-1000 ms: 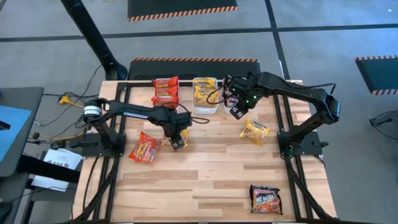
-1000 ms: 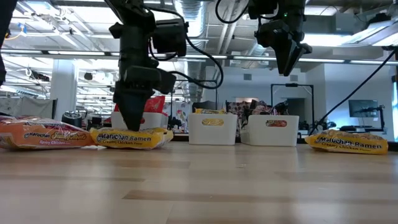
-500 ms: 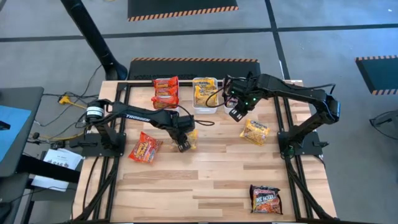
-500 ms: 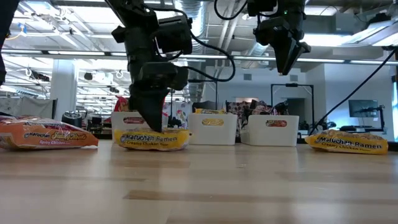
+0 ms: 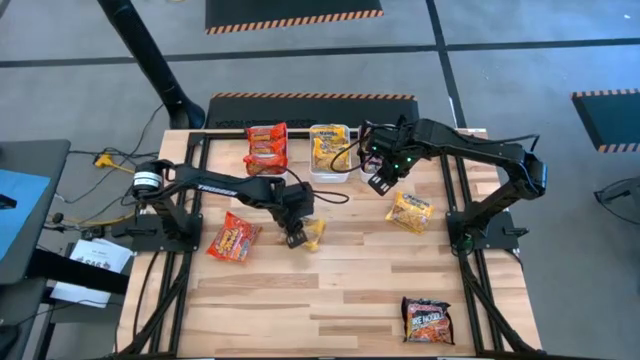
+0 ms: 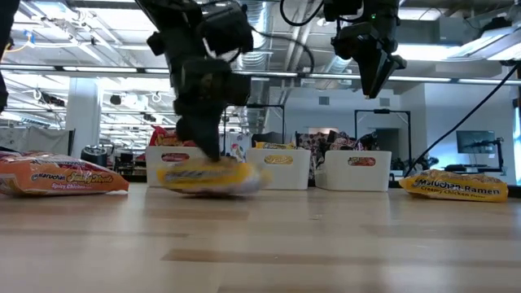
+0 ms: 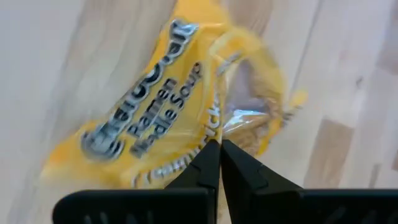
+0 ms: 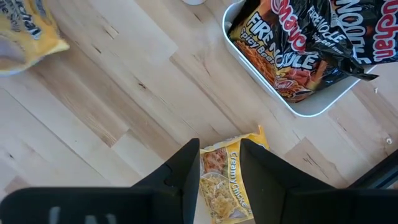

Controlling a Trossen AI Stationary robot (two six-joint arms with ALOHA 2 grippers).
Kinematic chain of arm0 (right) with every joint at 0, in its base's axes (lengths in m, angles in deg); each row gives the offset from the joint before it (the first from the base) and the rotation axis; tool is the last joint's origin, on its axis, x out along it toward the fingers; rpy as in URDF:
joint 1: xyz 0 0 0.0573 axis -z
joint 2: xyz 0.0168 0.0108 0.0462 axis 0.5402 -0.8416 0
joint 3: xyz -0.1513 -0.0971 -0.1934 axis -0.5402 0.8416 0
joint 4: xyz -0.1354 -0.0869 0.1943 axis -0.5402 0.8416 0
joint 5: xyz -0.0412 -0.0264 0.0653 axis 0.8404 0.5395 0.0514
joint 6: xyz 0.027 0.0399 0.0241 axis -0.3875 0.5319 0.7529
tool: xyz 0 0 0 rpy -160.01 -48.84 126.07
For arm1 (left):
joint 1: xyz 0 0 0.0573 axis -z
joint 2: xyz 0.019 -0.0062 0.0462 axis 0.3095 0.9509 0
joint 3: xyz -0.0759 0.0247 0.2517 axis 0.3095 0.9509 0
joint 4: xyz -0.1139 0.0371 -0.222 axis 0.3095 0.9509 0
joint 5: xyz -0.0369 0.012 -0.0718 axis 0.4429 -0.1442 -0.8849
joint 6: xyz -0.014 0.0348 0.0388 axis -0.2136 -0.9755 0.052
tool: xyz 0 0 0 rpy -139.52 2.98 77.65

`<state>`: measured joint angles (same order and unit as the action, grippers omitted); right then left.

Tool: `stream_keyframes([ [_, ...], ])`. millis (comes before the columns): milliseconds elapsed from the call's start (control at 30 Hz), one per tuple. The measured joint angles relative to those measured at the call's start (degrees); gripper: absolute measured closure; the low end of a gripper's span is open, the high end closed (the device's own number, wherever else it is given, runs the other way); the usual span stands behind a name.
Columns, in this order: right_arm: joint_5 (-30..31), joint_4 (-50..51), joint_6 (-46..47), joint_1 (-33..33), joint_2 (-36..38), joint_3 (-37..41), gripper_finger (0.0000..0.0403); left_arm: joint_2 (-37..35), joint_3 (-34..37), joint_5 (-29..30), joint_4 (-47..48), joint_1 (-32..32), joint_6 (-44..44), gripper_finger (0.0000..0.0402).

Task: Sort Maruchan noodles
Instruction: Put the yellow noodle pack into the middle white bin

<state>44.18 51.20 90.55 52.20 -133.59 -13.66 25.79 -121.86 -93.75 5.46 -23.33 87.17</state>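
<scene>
Left end effector (image 5: 296,236) is clamped on the edge of a yellow plastic Maruchan creamy-chicken ramen packet (image 5: 312,233) — fingers (image 7: 210,163) pinched together on the wrapper, packet at or just above the wooden desk (image 5: 330,290), mid-left; it is blurred in the low view. Just beside it, toward the left edge, an orange-red spicy ramen packet (image 5: 231,240) lies flat on the desk.

Right end effector (image 5: 381,172) hangs high over the back of the desk with its fingers parted, nothing between them. Near it, at the back, sits a white rectangular tray holding black-maroon Fire Noodle packets (image 8: 306,38) — seen in the right wrist view. Next along the back row: a white tray with yellow packets (image 5: 328,148), then a stack of red packets (image 5: 266,146).

Loose on the desk: a second yellow creamy-chicken packet (image 5: 409,212) right of centre, and a black-maroon packet (image 5: 427,320) near the front right corner.
</scene>
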Motion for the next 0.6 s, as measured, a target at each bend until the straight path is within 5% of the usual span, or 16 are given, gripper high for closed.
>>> stream_keyframes([
  [600, 0.0, -0.2, 0.0, 0.0, 0.0, 0.0, 0.0276, -2.4, -0.2, -0.9, -2.2, -0.2, -2.0, 0.0401],
])
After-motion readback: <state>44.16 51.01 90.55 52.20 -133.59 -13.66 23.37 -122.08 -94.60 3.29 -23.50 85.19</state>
